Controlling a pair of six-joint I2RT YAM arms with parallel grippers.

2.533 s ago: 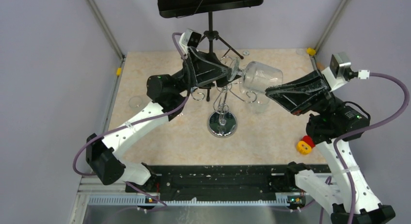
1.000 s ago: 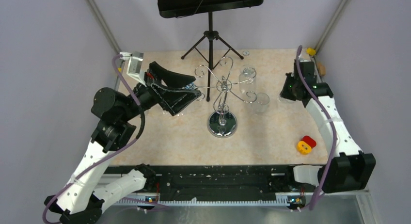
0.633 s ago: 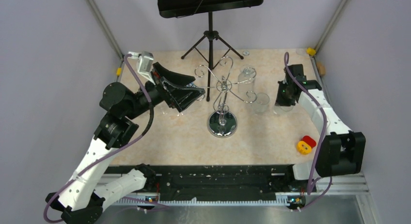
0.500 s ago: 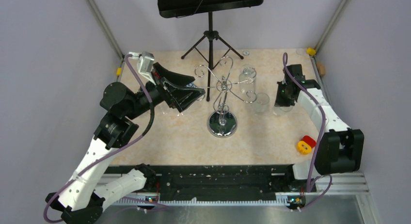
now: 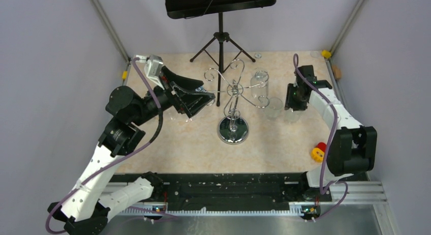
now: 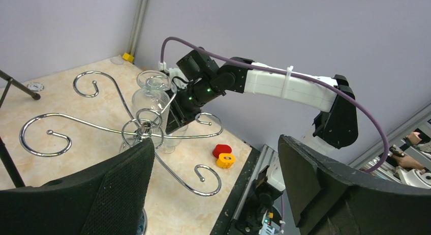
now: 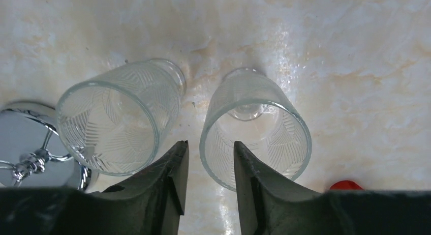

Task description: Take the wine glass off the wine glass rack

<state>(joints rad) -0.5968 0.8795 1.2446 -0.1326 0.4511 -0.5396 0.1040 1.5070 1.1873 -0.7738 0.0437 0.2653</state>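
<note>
I am straddling the upright wine glass (image 7: 254, 133) rim, right gripper (image 7: 209, 146) parted to free it; left gripper (image 6: 213, 143) gaping empty.

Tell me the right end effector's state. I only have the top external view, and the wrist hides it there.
Observer: The right end effector is open. Its fingers stand either side of a wine glass wall, with a visible gap at the outer finger.
Operator: Check that the glass is standing.
Observer: It stands upright on the table, rim up, with the stem showing through the bowl.
Operator: Report anything crowding it.
Observer: A second glass stands upright beside it. A strip of bare table separates them, so they do not touch.
</note>
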